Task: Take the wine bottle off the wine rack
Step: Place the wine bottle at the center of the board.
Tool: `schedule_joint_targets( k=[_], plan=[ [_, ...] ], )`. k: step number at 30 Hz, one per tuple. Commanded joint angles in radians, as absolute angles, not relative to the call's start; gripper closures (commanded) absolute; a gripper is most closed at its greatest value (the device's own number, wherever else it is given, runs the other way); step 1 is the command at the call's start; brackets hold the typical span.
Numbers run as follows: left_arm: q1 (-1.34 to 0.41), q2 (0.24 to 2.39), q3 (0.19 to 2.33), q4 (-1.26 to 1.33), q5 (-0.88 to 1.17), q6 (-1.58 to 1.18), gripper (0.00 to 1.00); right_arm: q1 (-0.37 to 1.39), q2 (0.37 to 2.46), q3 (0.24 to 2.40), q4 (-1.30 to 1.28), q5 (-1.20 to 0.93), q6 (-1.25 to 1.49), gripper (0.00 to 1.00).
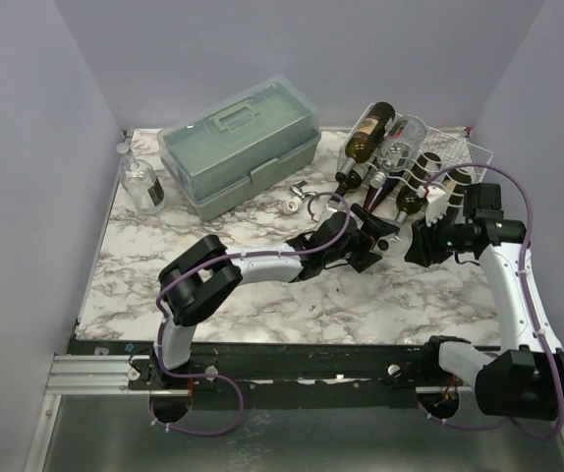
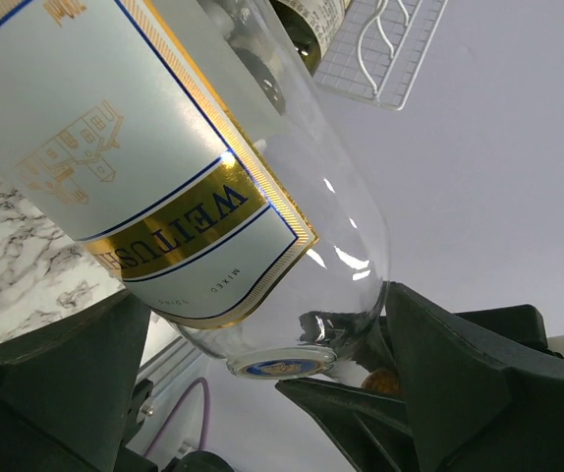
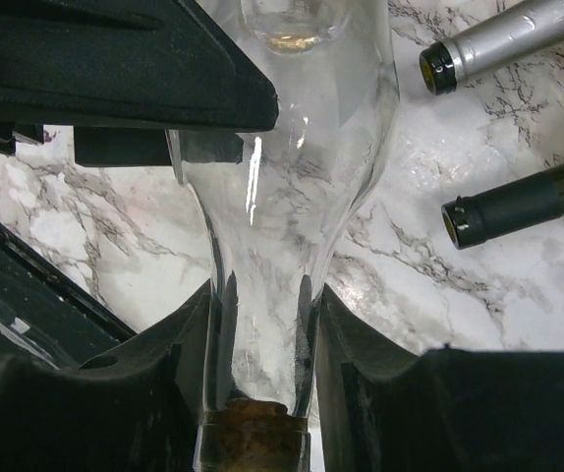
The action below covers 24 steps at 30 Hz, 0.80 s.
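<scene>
The wine bottle [image 2: 164,147] is clear glass with a pale blue, gold-edged label and a cork. It hangs above the marble table in front of the white wire wine rack [image 1: 459,152], and the grippers mostly hide it in the top view. My right gripper [image 3: 262,324] is shut on its neck [image 3: 262,295] just below the cork. My left gripper [image 2: 262,295] is open around the bottle's shoulder. In the top view my left gripper [image 1: 372,236] and right gripper [image 1: 427,241] face each other. A corner of the rack [image 2: 380,49] shows behind the bottle.
More bottles lie on the rack: a dark one [image 1: 368,133] and a clear one [image 1: 400,147]. Two dark bottle necks [image 3: 498,39] [image 3: 518,206] point over the table. A pale green toolbox [image 1: 238,143] stands at the back, with a small glass bottle [image 1: 142,185] to its left.
</scene>
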State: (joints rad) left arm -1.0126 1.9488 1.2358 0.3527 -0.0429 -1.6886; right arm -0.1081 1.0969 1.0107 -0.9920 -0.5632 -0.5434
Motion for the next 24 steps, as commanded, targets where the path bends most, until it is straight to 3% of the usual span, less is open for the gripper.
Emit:
schedule_joint_targets(
  k=[1,24],
  plan=[
    [-1.020,1.917,1.217,0.432,-0.103,-1.690,0.01,-0.047,1.095,1.071,-1.072,-0.748,-0.635,1.00],
    [-1.040,1.797,0.972,0.509,0.033,-1.703,0.01,0.039,1.089,1.071,-1.083,-0.651,-0.663,1.00]
  ],
)
